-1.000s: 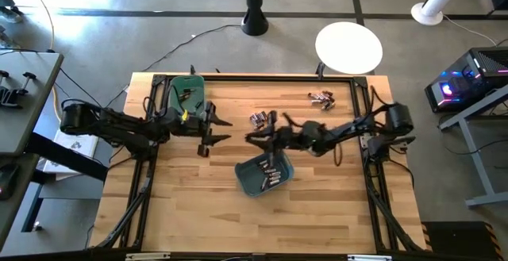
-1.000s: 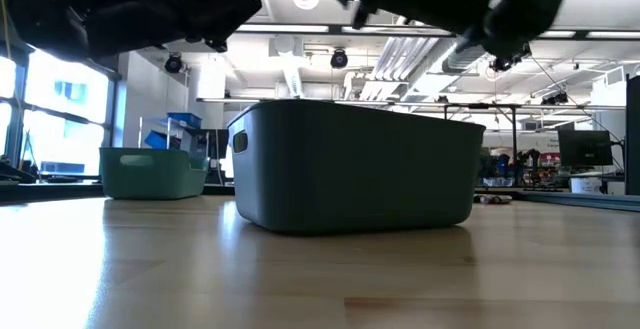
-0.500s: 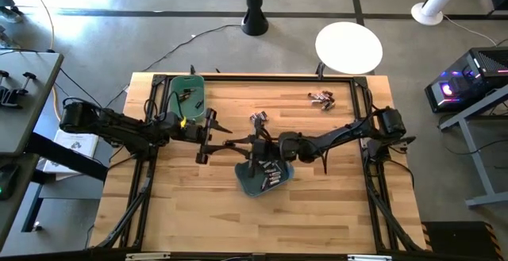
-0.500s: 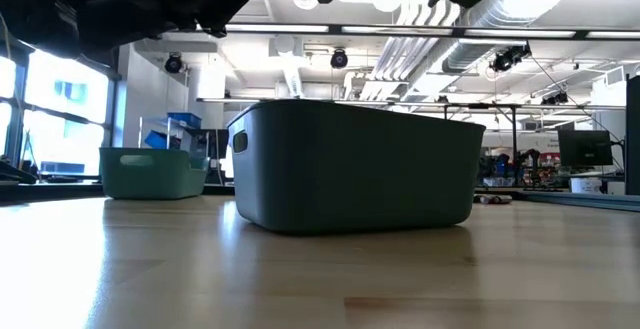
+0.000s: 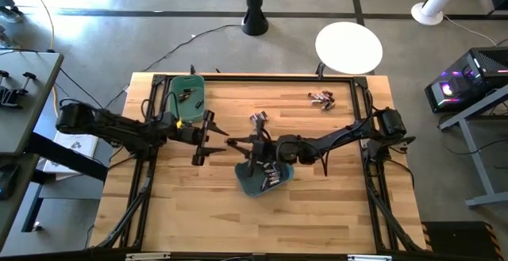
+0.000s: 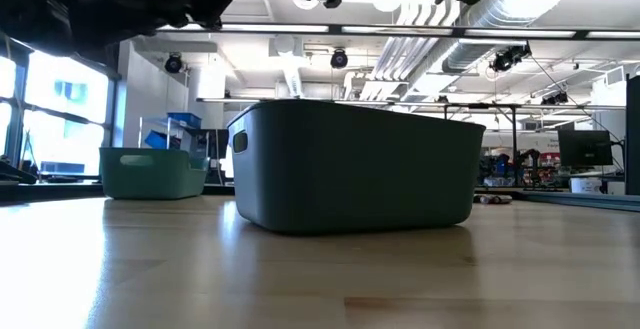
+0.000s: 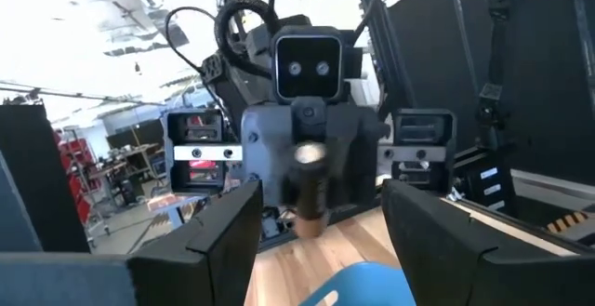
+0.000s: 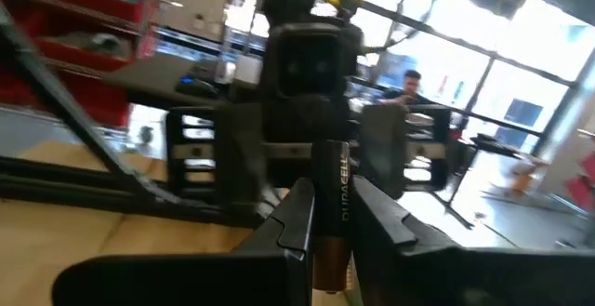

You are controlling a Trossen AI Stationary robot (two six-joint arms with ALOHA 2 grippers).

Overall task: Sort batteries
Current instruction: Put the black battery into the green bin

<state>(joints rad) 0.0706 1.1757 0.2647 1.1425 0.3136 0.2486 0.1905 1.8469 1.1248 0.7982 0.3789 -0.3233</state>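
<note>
The worktop (image 5: 182, 213) is seen from above with a teal bin (image 5: 265, 174) near its centre and a green bin (image 5: 187, 93) toward 10 o'clock. Loose batteries are left in two small heaps, one (image 5: 258, 119) just at 12 o'clock of the teal bin and another (image 5: 321, 97) toward 2 o'clock; more cells lie inside both bins.

Over the teal bin's 11 o'clock corner the two arms are brought nose to nose. The left end effector (image 5: 208, 137) is spread wide and empty. The right end effector (image 5: 252, 147) is closed on a battery (image 8: 330, 215), a copper-and-dark cell with lettering, held upright between the fingers.

A handover is judged to be in hand: the cell should be centred between the open fingers before they are closed, and released only once gripped.
</note>
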